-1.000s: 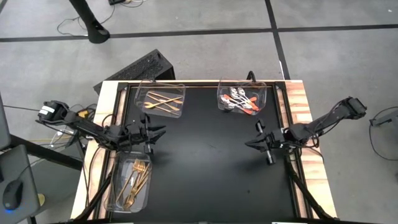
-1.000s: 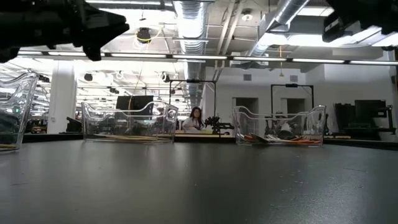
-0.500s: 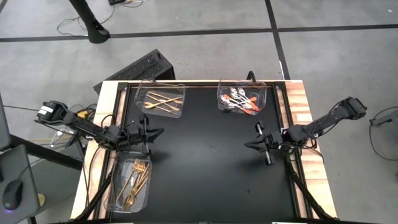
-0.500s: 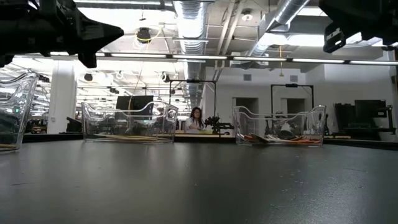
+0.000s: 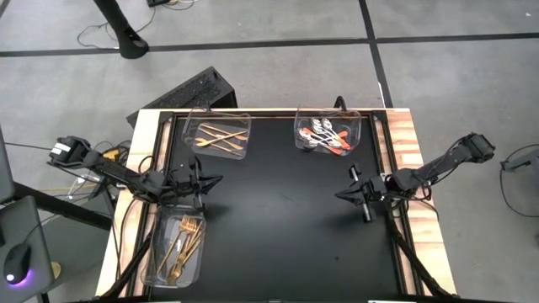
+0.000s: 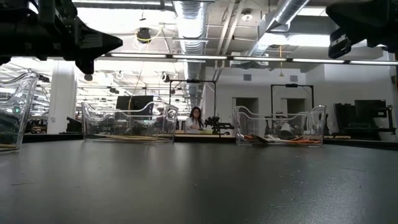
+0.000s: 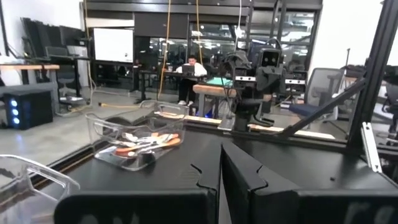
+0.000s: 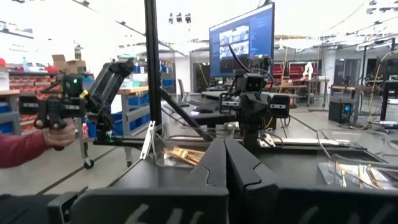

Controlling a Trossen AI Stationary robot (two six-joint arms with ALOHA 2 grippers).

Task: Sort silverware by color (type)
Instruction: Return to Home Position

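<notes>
Both jaws closed and empty on left arm (image 5: pixel 139 180) and right arm (image 5: pixel 425 174), silverware (image 5: pixel 221 137) in trays (image 5: pixel 189 126) beyond them looks light, stiff, slippery, so pinch mid-handle.

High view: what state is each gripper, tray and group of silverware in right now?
Left gripper: shut, empty, above the table's left side.
Right gripper: shut, empty, above the table's right side.
Gold knives: lying in the top-left tray.
Spoons: piled in the top-right tray.
Gold forks: lying in the bottom-left tray.
</notes>
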